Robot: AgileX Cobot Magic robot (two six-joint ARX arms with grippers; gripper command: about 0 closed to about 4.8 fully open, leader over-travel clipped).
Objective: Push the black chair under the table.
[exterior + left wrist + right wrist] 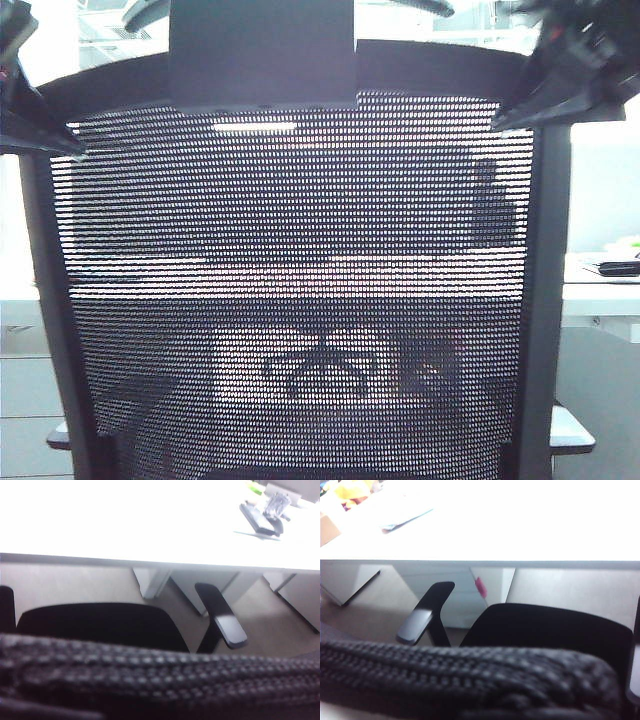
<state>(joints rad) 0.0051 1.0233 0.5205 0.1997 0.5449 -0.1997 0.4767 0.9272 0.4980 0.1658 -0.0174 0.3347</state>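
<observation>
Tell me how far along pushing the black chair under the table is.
Done: both arms are at the top corners of the black chair, left gripper and right gripper by its mesh back. In hand: the seat's front is already under the table edge, with the armrest reaching under it. Left: push until the rest of the seat goes beneath the top. Whether the fingers are open cannot be told.

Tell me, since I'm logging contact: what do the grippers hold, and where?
Cannot tell. Both grippers, left and right, sit at the black chair's top edge; fingers hidden.
</observation>
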